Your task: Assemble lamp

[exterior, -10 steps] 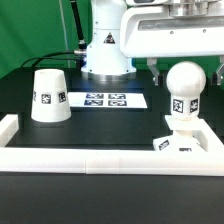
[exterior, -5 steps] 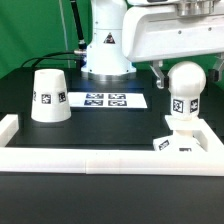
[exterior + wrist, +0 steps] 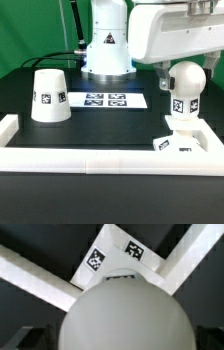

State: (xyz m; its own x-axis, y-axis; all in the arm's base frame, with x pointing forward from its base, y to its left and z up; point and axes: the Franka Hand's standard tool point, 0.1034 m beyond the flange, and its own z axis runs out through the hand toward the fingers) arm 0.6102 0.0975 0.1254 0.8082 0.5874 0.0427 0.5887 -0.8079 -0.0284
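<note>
Filling the wrist view, the bulb (image 3: 125,314) hides much of the base (image 3: 115,251) (hand (image 3: 187,72) wide, top cropped).

Bulb (image 3: 183,92) upright on base (image 3: 186,143) — shade (image 3: 48,96) well apart, exterior view's left.

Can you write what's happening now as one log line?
bulb: upright on base | shade: standing apart, exterior view's left | gripper: open, over bulb top
</note>
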